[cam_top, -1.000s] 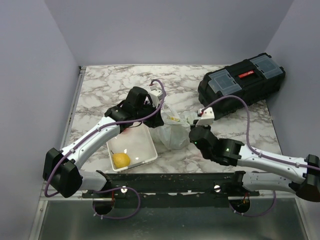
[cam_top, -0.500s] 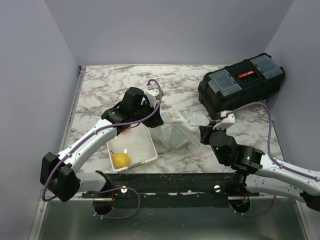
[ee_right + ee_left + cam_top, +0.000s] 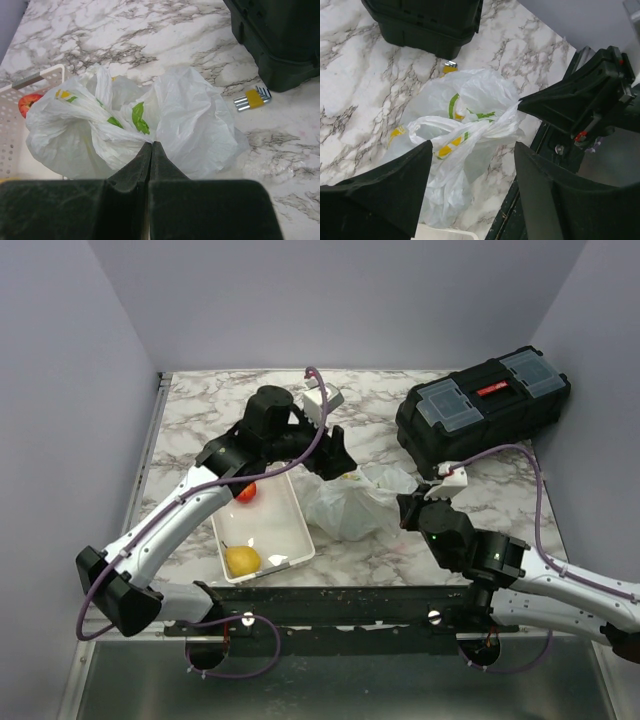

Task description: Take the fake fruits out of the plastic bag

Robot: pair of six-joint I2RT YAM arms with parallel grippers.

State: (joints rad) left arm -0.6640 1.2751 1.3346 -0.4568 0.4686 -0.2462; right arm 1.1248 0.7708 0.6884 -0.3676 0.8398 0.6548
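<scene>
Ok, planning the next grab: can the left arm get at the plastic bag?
Probably yes: the left fingers, open, hang just above the plastic bag with nothing between; the right fingers pinch only one fold.

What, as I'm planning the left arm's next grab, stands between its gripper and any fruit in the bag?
Only the bag itself: its crumpled film lies under the open left gripper and hides whatever is inside. No fruit shows. The right gripper pinches a fold of the bag.
</scene>
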